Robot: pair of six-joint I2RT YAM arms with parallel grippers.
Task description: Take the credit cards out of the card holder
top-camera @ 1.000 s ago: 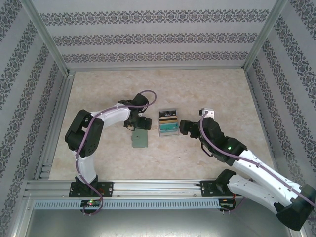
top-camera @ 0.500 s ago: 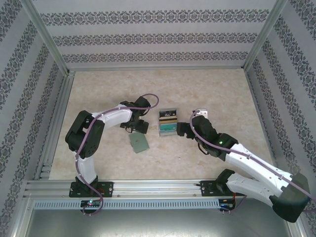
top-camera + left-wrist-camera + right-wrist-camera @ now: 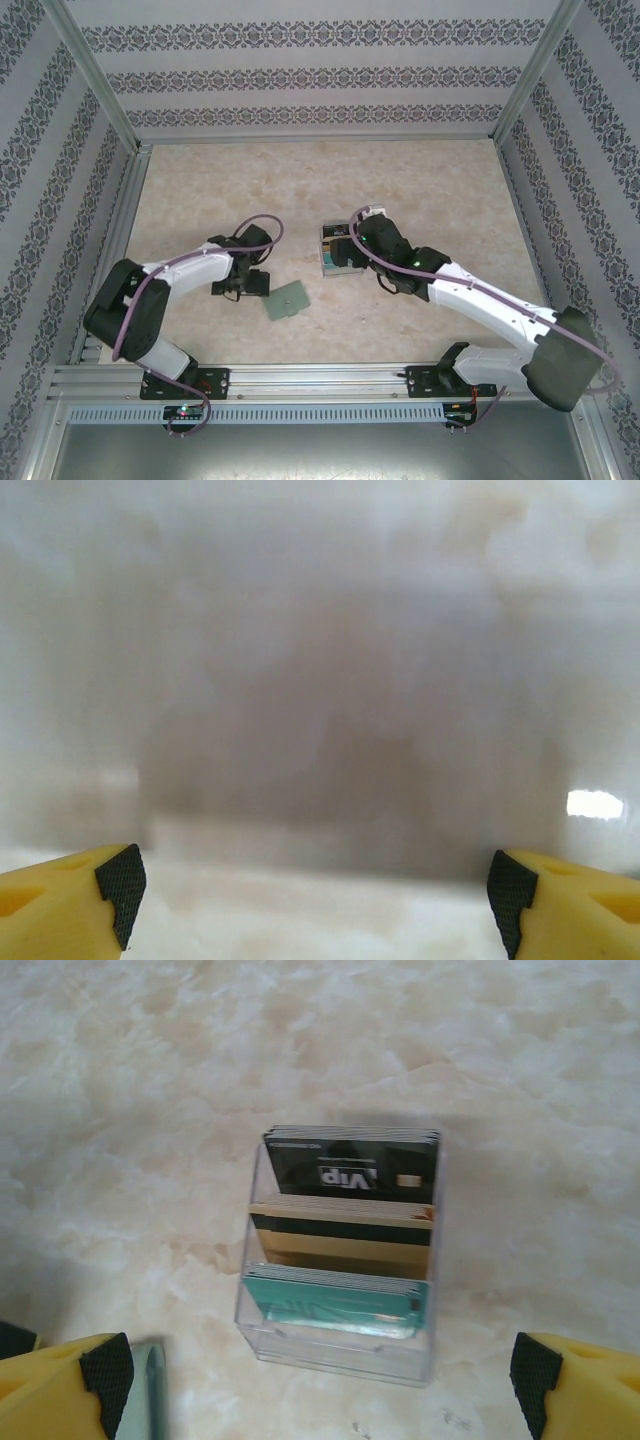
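Left fingers (image 3: 118, 882) held apart above worktop (image 3: 320, 660) | right fingers (image 3: 102, 1372) held apart, facing clear card holder (image 3: 340, 1355) | credit cards (image 3: 350, 1175) stood tiered inside: black, tan-gold, teal

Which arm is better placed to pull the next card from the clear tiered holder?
Right: the open right gripper frames the clear plastic tiered card holder; the left gripper faces bare tabletop.
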